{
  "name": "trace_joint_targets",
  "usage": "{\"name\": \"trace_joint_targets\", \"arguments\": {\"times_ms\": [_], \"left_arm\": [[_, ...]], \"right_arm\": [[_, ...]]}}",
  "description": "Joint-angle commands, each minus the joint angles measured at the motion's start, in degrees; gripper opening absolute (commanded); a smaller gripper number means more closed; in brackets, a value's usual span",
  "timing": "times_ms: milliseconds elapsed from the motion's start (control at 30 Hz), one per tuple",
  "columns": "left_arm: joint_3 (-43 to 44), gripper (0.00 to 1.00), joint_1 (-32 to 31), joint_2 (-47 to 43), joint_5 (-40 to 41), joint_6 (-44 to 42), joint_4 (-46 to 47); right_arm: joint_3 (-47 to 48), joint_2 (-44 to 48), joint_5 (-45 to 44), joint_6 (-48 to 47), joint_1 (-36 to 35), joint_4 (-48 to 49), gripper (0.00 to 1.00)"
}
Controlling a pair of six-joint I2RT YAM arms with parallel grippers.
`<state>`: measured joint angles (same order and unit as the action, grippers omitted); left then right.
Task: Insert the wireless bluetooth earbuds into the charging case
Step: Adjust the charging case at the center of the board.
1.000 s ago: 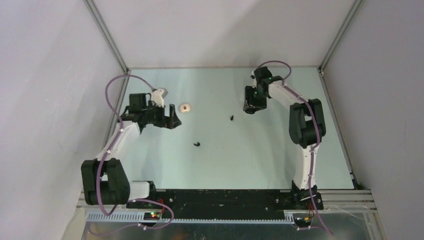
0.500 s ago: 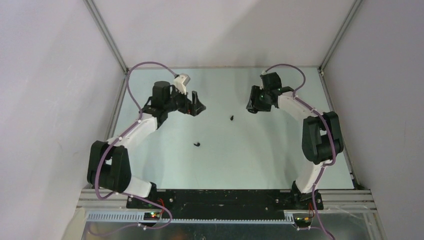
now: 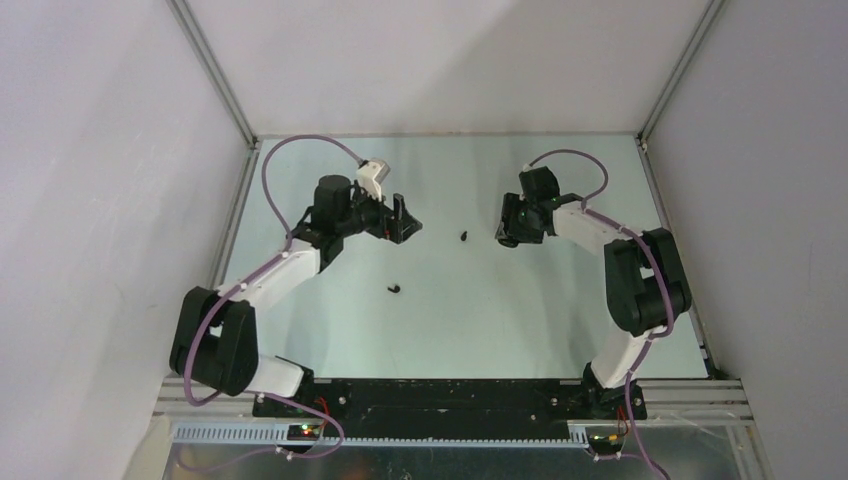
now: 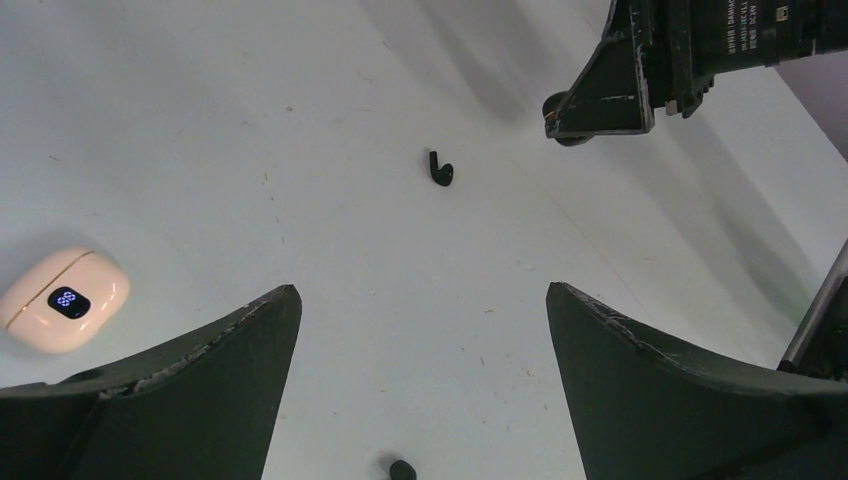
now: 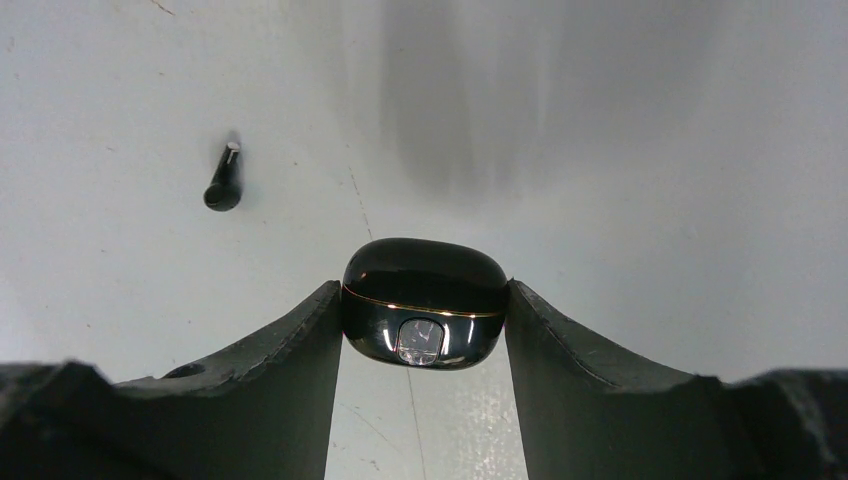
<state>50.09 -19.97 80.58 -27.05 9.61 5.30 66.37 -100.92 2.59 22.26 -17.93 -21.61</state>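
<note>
Right gripper (image 5: 424, 345) clamped on closed glossy black charging case with gold seam (image 5: 424, 290). Black stemmed earbud (image 5: 222, 180) loose nearby, mid-tabletop. Second black earbud (image 4: 402, 468) lies nearer the near edge. Left gripper (image 4: 420, 310) gaping wide. Cream case (image 4: 63, 300) just beside it, blue digits lit, unreadable. Scuffed pale tabletop (image 4: 300, 120), grey walls (image 3: 450, 60).

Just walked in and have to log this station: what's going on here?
The right gripper has its fingers clamped on a black charging case, which looks closed. The left gripper hangs open above the table, holding nothing, with a cream charging case lying beside it. Two black earbuds lie loose on the table, one close to the right gripper, one nearer the arm bases. Neither is in a case yet.
</note>
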Motion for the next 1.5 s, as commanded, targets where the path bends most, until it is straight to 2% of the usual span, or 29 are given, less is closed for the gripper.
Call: {"name": "trace_joint_targets", "arguments": {"times_ms": [0,167,600,833,967,1167,1300,1467], "left_arm": [[1.58,0.99,0.04,-2.94,1.08,-0.07,1.64],[1.54,0.99,0.07,-3.58,1.53,-0.58,1.55],[2.40,0.99,0.10,-4.09,3.19,-0.94,0.74],[2.76,0.99,0.08,-4.55,4.95,-1.38,-0.56],[2.79,0.99,0.08,-4.80,4.84,-1.39,-0.66],[2.83,0.99,0.10,-5.38,5.07,-1.65,-0.15],[2.82,0.99,0.10,-5.91,5.21,-1.61,0.04],[2.91,0.99,0.10,-6.66,5.54,-1.90,-0.03]], "right_arm": [[-0.23,1.18,1.62,1.07,0.43,3.35,0.51],[-0.53,1.48,4.53,1.16,0.24,3.82,0.59],[1.50,-3.93,-0.97,0.20,-2.16,2.59,0.64],[2.50,-5.23,1.14,-0.54,-2.69,1.98,0.67],[3.54,-2.14,7.17,-3.54,-2.46,2.70,0.76],[6.57,0.97,7.65,-13.73,-1.55,2.53,0.83],[13.18,-3.33,12.22,-21.40,0.92,-1.05,0.84],[32.77,-17.24,22.96,-27.07,1.77,-14.77,0.84]]}}
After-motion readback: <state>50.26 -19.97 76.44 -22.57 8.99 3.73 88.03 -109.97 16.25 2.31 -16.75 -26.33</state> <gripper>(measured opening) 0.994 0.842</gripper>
